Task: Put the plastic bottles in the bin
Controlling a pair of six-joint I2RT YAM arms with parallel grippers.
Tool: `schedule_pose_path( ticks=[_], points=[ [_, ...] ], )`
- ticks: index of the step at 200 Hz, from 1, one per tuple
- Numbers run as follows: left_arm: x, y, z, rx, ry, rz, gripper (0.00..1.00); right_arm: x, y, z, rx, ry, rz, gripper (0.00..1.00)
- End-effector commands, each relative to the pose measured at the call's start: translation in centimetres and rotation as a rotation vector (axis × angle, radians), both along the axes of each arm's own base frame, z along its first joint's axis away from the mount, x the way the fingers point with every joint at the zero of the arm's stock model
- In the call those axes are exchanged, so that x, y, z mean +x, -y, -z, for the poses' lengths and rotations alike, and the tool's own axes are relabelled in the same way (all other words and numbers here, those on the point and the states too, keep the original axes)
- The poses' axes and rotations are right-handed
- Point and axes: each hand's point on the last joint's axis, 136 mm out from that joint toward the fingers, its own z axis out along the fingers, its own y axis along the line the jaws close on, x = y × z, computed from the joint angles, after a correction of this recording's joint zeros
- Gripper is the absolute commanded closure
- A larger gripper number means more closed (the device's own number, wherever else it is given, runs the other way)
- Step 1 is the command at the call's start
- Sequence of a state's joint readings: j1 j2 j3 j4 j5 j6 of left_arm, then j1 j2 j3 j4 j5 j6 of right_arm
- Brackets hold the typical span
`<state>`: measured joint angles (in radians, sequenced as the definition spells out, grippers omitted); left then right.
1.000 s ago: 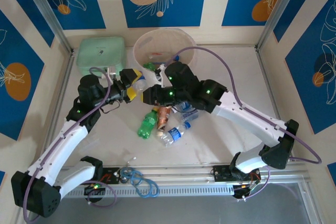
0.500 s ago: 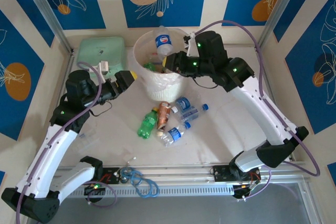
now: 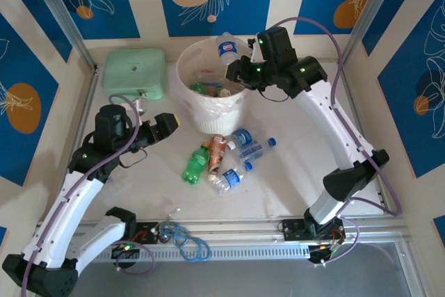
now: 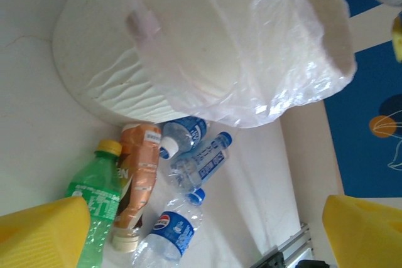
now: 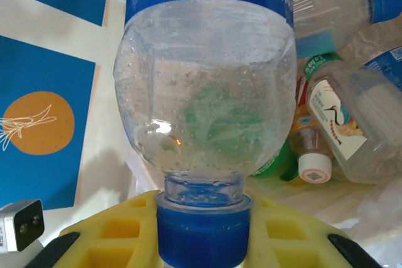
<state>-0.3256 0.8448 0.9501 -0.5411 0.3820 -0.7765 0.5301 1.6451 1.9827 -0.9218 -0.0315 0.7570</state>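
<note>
My right gripper [image 3: 236, 62] [image 5: 204, 233] is shut on the blue cap of a clear blue-labelled plastic bottle [image 3: 227, 48] [image 5: 204, 92]. It holds the bottle over the far right rim of the bin [image 3: 182, 60], a round white bucket with several bottles [image 5: 333, 111] inside. More plastic bottles lie on the table just in front of the bin: a green one [image 3: 195, 165] [image 4: 94, 205], an orange-brown one [image 3: 217, 152] [image 4: 138, 180] and clear blue-labelled ones [image 3: 231, 177] [image 4: 166, 233]. My left gripper [image 3: 167, 126] [image 4: 201, 243] hangs open and empty left of the bin, facing these bottles.
A mint-green case [image 3: 134, 73] sits at the back left beside the bin. A thin plastic liner [image 4: 251, 61] drapes over the bin's wall. Coiled cables [image 3: 184, 238] lie by the metal rail at the near edge. Blue and cream walls enclose the table.
My right gripper has carried the clear bottle from beside the left gripper up and back to above the bin's rim. The left arm has drawn back to the left, empty.
</note>
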Motion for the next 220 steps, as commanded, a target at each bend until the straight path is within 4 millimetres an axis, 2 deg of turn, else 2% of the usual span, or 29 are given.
schedule_pose_path(
  ticks=[1,24,63,103,134,158,179,220],
  points=[
    [-0.1,-0.8,0.9,0.039,-0.002,-0.023,0.06,0.2,0.6,-0.2,-0.033,0.011,-0.004,0.72],
    [-0.1,-0.9,1.7,0.052,-0.021,-0.030,0.08,1.0,1.3,-0.1,-0.028,0.007,0.024,0.62],
    [-0.3,-1.3,2.9,0.081,-0.048,-0.042,0.09,1.0,2.5,-1.6,-0.019,0.044,0.050,0.47],
    [-0.3,-1.7,4.3,0.113,-0.073,-0.050,0.12,-0.8,2.9,-3.6,-0.008,0.092,0.047,0.45],
    [-0.3,-1.8,6.4,0.145,-0.115,-0.050,0.15,-3.3,2.8,-3.4,-0.017,0.110,0.036,0.45],
    [-0.2,-1.9,8.1,0.162,-0.148,-0.048,0.18,-5.9,2.7,-2.5,-0.019,0.111,0.027,0.45],
    [-0.3,-1.6,10.0,0.160,-0.181,-0.043,0.21,-8.2,2.5,-0.7,-0.023,0.092,0.018,0.45],
    [-0.8,-0.2,13.7,0.200,-0.238,-0.004,0.22,-12.1,2.6,4.4,-0.053,0.024,0.023,0.45]
  ],
)
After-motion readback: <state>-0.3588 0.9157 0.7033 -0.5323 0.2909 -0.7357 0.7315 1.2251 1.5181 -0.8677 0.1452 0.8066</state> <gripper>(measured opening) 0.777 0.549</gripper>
